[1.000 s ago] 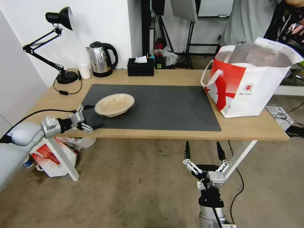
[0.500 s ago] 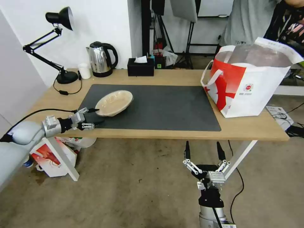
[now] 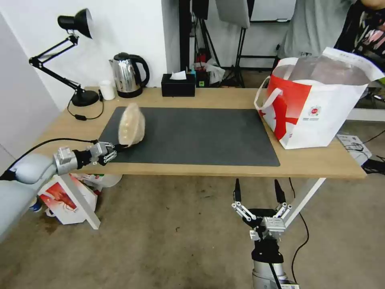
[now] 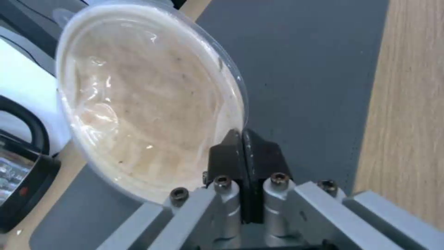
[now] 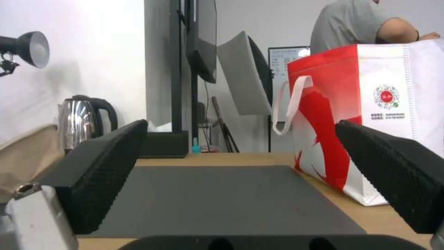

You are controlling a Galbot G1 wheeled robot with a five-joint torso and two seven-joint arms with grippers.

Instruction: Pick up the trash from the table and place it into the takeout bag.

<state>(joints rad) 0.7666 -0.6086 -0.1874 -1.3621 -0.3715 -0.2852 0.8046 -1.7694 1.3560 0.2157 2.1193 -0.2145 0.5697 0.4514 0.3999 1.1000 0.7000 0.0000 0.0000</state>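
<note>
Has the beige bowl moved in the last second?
Yes. The beige bowl, pinched at its rim by the left gripper, has tipped up on edge and shifted left toward the mat's left border.

Bright, even indoor light fills the head view, with soft, faint shadows under the table [image 3: 224, 170]. The desk lamp [image 3: 78, 24] at upper left looks unlit. The steel kettle [image 3: 125, 74] carries pale reflections. Straight lines bow slightly toward the frame edges. In the left wrist view, glare spots glint on the beige oval bowl [image 4: 148, 100], and the close gripper hardware at the bottom is soft.
</note>
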